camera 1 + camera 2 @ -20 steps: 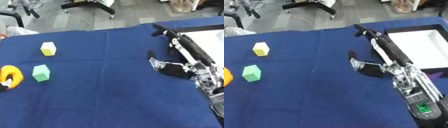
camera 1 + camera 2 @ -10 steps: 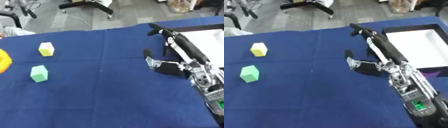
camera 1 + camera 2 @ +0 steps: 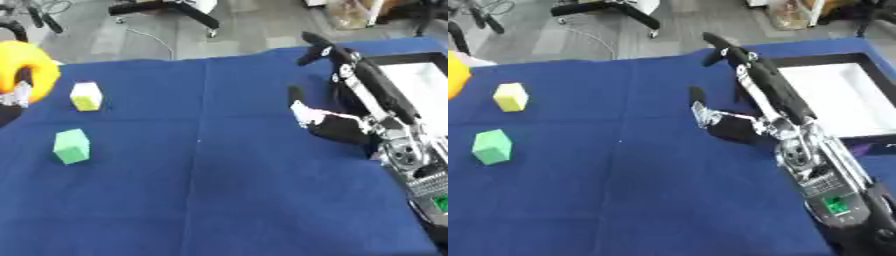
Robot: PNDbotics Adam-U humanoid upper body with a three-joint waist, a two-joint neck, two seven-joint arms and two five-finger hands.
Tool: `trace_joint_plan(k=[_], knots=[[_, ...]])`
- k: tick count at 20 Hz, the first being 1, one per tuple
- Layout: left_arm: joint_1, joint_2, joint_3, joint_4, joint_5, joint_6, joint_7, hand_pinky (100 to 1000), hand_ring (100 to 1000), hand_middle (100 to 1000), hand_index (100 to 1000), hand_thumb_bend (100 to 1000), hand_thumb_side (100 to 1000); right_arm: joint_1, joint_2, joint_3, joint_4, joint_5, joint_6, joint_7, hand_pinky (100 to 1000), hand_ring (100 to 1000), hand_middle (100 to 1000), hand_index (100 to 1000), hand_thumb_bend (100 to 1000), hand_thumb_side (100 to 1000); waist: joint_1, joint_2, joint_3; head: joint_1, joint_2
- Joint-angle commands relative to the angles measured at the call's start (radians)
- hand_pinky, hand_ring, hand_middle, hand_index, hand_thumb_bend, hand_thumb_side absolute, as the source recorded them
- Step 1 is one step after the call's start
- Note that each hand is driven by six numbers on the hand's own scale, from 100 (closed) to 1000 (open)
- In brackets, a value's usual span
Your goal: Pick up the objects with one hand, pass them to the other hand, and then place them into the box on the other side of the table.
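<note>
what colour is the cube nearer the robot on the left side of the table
Green; the cube shows best in the right eye view.

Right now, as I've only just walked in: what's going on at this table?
The robot's left hand holds an orange ring-shaped object raised at the table's left edge. Its right hand waits open over the blue cloth, beside the white-lined box. A yellow cube and a green cube lie untouched.
</note>
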Motion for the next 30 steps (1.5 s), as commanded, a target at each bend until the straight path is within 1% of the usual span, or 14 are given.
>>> trace_joint_plan(k=[1, 3, 6, 10, 14, 17, 22, 25, 30], knots=[[-0.07, -0.061, -0.067, 0.023, 0.051, -0.051, -0.035, 704, 404, 233, 453, 318, 167, -0.029, -0.013, -0.003, -0.021, -0.025, 0.0, -0.051, 351, 920, 731, 1000, 100, 453, -0.017, -0.016, -0.002, 0.006, -0.003], [-0.108, -0.11, -0.116, 0.054, 0.081, -0.081, -0.065, 704, 404, 233, 453, 320, 166, -0.051, -0.024, 0.019, -0.021, -0.037, 0.011, -0.063, 365, 935, 750, 1000, 100, 443, -0.02, -0.012, -0.005, 0.01, -0.003], [-0.14, -0.179, -0.188, 0.111, 0.11, -0.132, -0.115, 704, 403, 231, 452, 321, 166, -0.09, -0.035, 0.043, -0.021, -0.068, 0.04, -0.048, 365, 948, 752, 1000, 100, 438, -0.022, -0.008, -0.005, 0.007, -0.003], [-0.174, -0.213, -0.258, 0.153, 0.113, -0.17, -0.162, 705, 405, 229, 454, 319, 177, -0.126, -0.036, 0.048, -0.021, -0.108, 0.096, -0.018, 360, 964, 750, 1000, 100, 434, -0.021, -0.006, -0.009, 0.009, -0.003], [-0.188, -0.228, -0.309, 0.168, 0.12, -0.186, -0.188, 704, 404, 227, 453, 319, 179, -0.148, -0.024, 0.05, -0.021, -0.128, 0.145, -0.004, 347, 973, 748, 1000, 100, 433, -0.02, -0.001, -0.011, 0.006, -0.003], [-0.2, -0.238, -0.331, 0.173, 0.125, -0.19, -0.191, 704, 404, 227, 453, 318, 180, -0.156, -0.014, 0.056, -0.02, -0.138, 0.176, 0.007, 336, 976, 743, 1000, 100, 429, -0.02, 0.001, -0.01, 0.002, -0.003], [-0.219, -0.255, -0.345, 0.186, 0.121, -0.194, -0.175, 704, 405, 229, 453, 320, 176, -0.16, -0.001, 0.072, -0.014, -0.151, 0.219, 0.024, 323, 984, 738, 1000, 100, 423, -0.021, 0.004, -0.008, -0.006, -0.003], [-0.226, -0.258, -0.348, 0.187, 0.118, -0.197, -0.167, 704, 406, 230, 454, 321, 175, -0.16, 0.011, 0.086, -0.005, -0.185, 0.238, 0.042, 311, 996, 736, 1000, 100, 414, -0.021, 0.006, -0.005, -0.013, -0.003], [-0.238, -0.265, -0.352, 0.186, 0.122, -0.199, -0.154, 703, 408, 231, 454, 321, 174, -0.164, 0.02, 0.104, 0.009, -0.227, 0.266, 0.082, 301, 1000, 732, 1000, 100, 370, -0.023, 0.009, 0.0, -0.025, -0.003]])
